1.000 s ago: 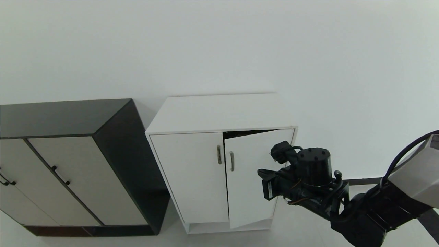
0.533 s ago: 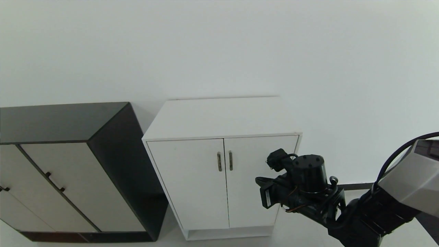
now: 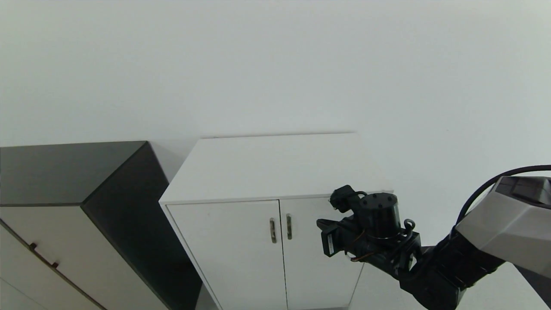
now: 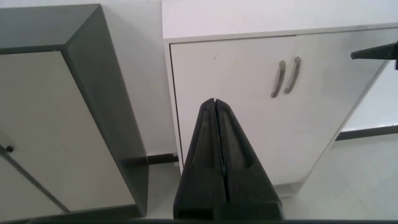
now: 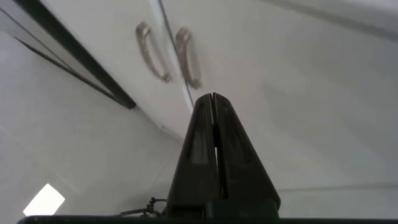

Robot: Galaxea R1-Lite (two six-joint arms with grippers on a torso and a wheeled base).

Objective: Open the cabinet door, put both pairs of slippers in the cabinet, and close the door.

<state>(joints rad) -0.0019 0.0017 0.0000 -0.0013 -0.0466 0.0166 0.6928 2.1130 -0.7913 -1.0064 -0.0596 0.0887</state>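
- While the cabinet doors (image 3: 241, 254) sit shut, your right gripper (image 5: 214, 96) and left gripper (image 4: 215, 101) both have fingers pressed together.
- Closing looks done; just back away.

wall (image 3: 275, 64): plain white | black cabinet (image 3: 69, 172): beige-fronted, against wall | floor (image 4: 354, 186): pale
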